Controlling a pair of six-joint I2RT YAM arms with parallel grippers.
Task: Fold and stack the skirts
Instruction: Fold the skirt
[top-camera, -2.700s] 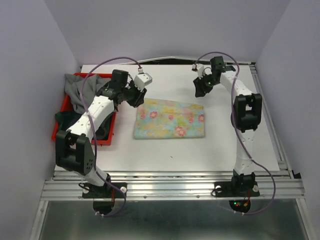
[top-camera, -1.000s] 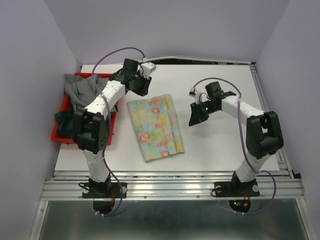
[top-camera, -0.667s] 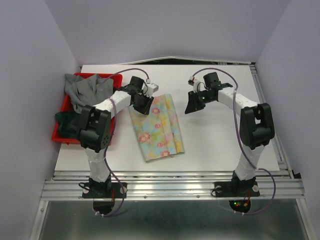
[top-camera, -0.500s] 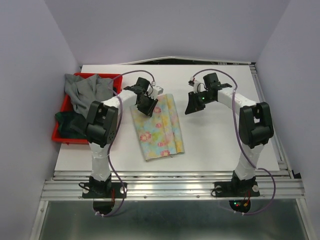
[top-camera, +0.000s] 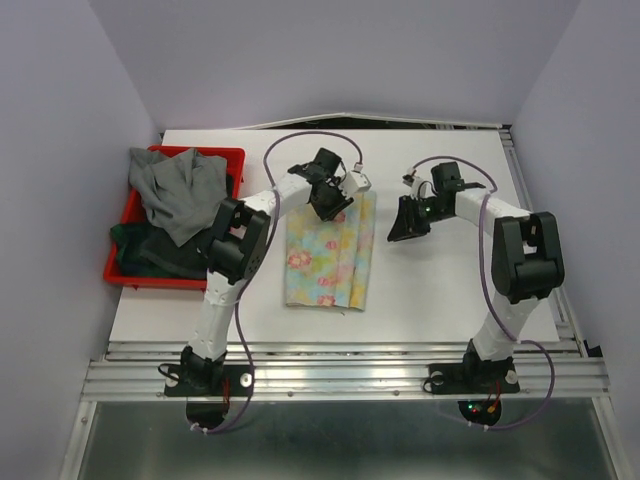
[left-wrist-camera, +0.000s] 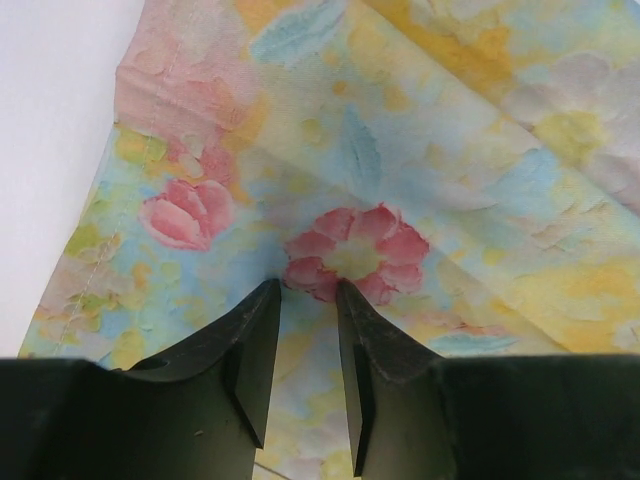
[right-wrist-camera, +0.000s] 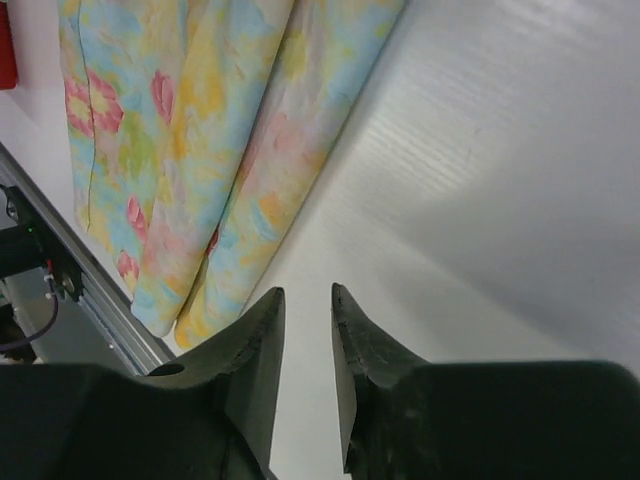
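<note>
The pastel yellow-blue skirt with pink flowers lies folded on the white table, its long side running front to back. My left gripper is over its far end. In the left wrist view the left gripper has its jaws nearly together, tips right at the floral cloth, with nothing between them. My right gripper hovers over bare table just right of the skirt. In the right wrist view the right gripper is shut to a narrow slit and empty, with the skirt to its left.
A red bin at the left edge holds a grey skirt heaped over a dark one. The metal rail runs along the table's near edge. Purple walls close in the left, right and back sides.
The floral skirt has turned from lying crosswise to lengthwise and slid right. My left gripper has swung right along with its far end. My right gripper has shifted toward the near edge.
</note>
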